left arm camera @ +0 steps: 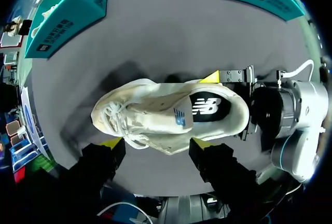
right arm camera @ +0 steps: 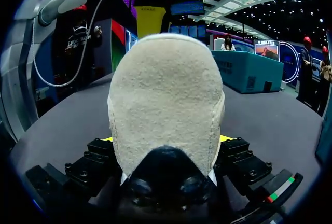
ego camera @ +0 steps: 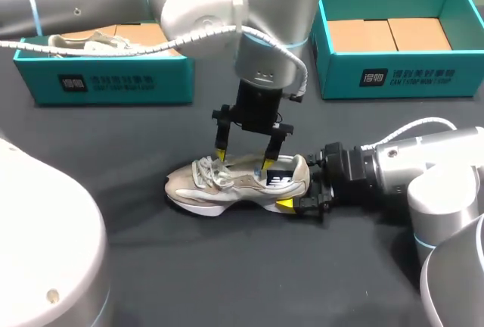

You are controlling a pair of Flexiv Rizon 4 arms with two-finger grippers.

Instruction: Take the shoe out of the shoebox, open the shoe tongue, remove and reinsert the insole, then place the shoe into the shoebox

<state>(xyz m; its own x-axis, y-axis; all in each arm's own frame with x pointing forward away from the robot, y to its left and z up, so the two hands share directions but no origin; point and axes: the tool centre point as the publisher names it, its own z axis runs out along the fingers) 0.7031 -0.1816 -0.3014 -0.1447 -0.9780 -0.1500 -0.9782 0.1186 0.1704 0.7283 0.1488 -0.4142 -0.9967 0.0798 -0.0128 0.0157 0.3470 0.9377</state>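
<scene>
Shoe (ego camera: 238, 183) sits on the desk (ego camera: 113, 153), out of the shoebox (ego camera: 393, 77) behind it, heel clamped in my right pincer (ego camera: 296, 183). Left pincer (ego camera: 242, 159) hovers above it, fingers apart. Looks light, with a soft upper and floppy tongue, so I'd pinch the tongue's edge and hold the stiffer heel.

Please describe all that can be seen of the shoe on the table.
The shoe is a beige sports shoe, suede-like, with white laces, a thick white sole and a dark insole. It stands upright on the dark table, toe pointing away from the right arm. The right gripper is shut on its heel from both sides. The left gripper hangs open above it, one finger by the laces, one by the opening.
</scene>
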